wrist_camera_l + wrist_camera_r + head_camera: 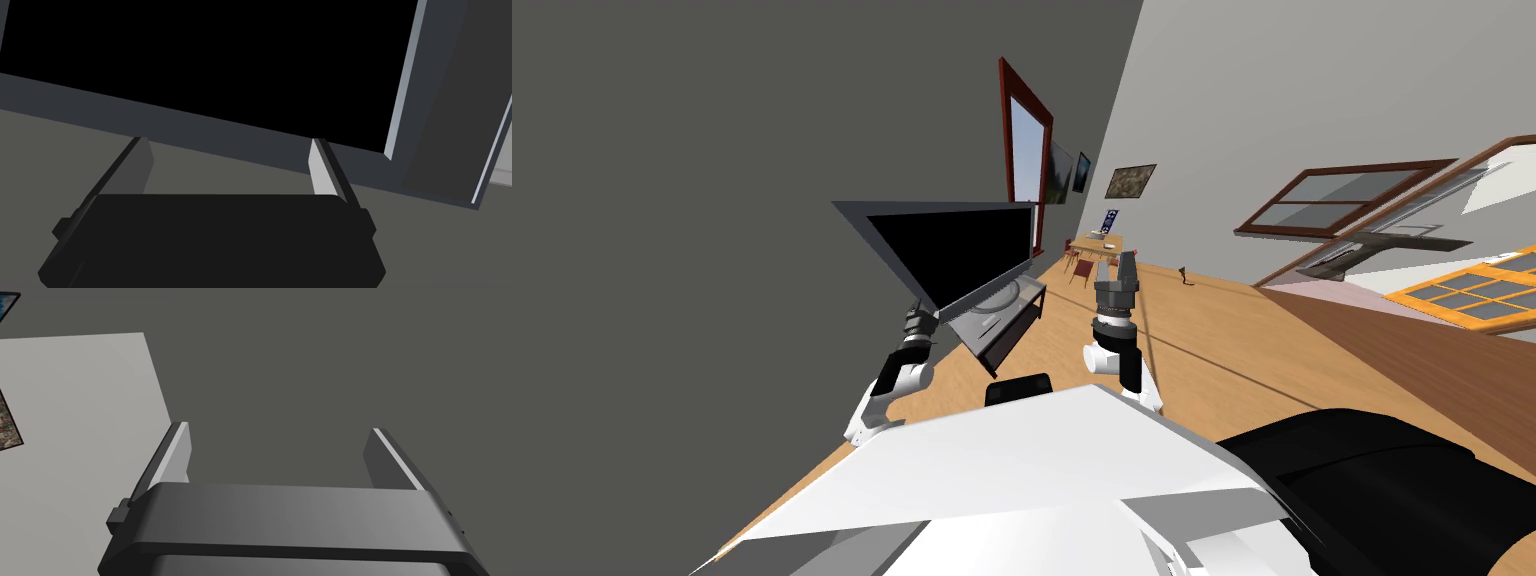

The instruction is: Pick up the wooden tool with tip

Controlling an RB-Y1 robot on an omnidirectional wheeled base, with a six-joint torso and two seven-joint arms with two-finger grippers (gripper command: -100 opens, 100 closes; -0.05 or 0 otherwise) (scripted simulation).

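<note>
A small wooden table (1097, 243) stands far down the room with a few small items on it, too small to tell apart. My left gripper (916, 318) (227, 142) is open and empty, close under the lower edge of a large black TV screen (962, 255) (210, 60). My right gripper (1125, 266) (277, 428) is raised over the wooden floor, open, with nothing between its fingers, and faces a grey wall.
The TV sits on a low dark stand (1007, 320) along the dark grey wall at my left. A red-framed window (1027, 150) is beyond it. Red chairs (1080, 266) flank the far table. A small dark object (1185, 273) stands on the floor. A black bulky shape (1382, 490) lies near right.
</note>
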